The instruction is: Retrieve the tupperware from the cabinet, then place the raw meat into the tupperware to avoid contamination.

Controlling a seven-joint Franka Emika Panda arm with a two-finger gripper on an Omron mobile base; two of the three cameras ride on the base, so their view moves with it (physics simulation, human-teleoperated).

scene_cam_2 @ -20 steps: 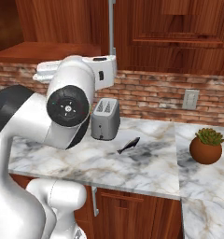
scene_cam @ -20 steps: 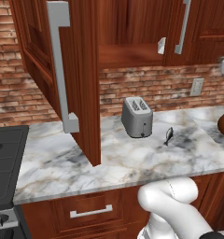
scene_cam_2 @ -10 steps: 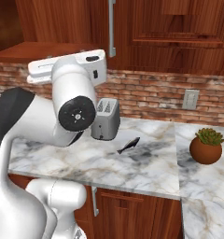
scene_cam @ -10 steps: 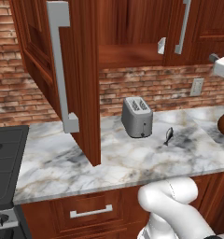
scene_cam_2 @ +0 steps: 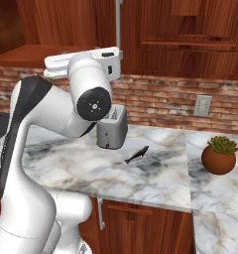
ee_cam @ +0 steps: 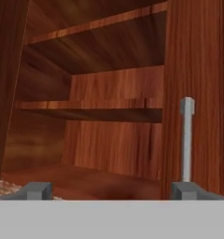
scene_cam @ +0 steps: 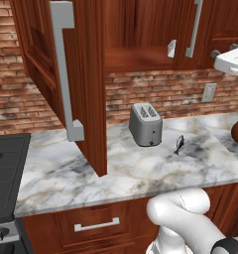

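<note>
Facing the open cabinet, the gripper has its fingers spread wide and empty before the shelves. The meat lies on the counter beside the toaster.

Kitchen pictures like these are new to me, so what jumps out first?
The cabinet door hangs wide open over the marble counter, its long silver handle facing the left base camera. On the counter a grey toaster stands near the brick wall, with the raw meat, a tiny dark fish, lying just to its right. In the right base view the big white arm bends up toward the cabinet.
</note>
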